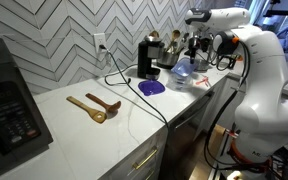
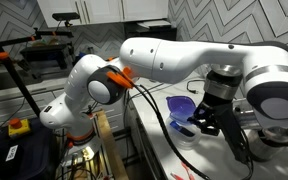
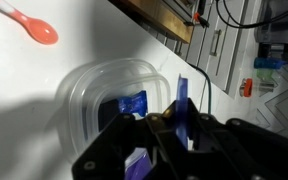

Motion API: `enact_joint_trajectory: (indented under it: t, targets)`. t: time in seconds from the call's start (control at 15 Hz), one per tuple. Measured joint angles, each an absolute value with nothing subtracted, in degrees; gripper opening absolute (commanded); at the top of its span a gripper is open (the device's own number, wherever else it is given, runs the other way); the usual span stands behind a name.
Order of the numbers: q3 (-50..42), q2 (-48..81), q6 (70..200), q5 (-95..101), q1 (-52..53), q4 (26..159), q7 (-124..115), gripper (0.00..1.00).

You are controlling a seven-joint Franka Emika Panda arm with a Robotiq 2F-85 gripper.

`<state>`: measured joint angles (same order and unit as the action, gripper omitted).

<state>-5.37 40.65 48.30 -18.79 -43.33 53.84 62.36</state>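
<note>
The hand (image 3: 160,120) hangs right over a clear plastic tub (image 3: 96,88) that stands on the white tabletop (image 3: 29,75). In the wrist view its dark fingers reach down over the near rim of the tub. A thin blue strip (image 3: 181,102) stands upright between them, and a small blue piece (image 3: 132,104) shows just beside it inside the tub. The strip is a held thing, and the hand is clenched on it. In an exterior view the hand (image 2: 204,120) is low over the tub (image 2: 189,133), with blue showing at its tips.

A pink spoon (image 3: 36,27) lies on the tabletop close to the tub, past its far rim in the wrist view.

In an exterior view the tub (image 1: 184,73) sits toward the far end of the tabletop (image 1: 74,130), under the hand (image 1: 192,52). A round purple lid (image 1: 152,87) lies flat near the tub, on the side toward the camera. A black coffee machine (image 1: 146,57) stands against the tiled wall, just beside the tub and behind the lid. Two wooden spoons (image 1: 94,107) lie together well apart from the tub, beyond the lid. A black microwave (image 1: 9,105) stands farther from the tub than the spoons.
</note>
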Motion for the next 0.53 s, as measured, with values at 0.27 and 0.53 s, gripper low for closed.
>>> enact_joint_trajectory:
  t: [0.27,0.53]
  targets:
    - [-4.52,41.72,48.31,-16.85,-43.00,53.52,61.90,0.02]
    - [-4.11,42.86,48.31,-14.60,-42.61,53.10,61.90,0.02]
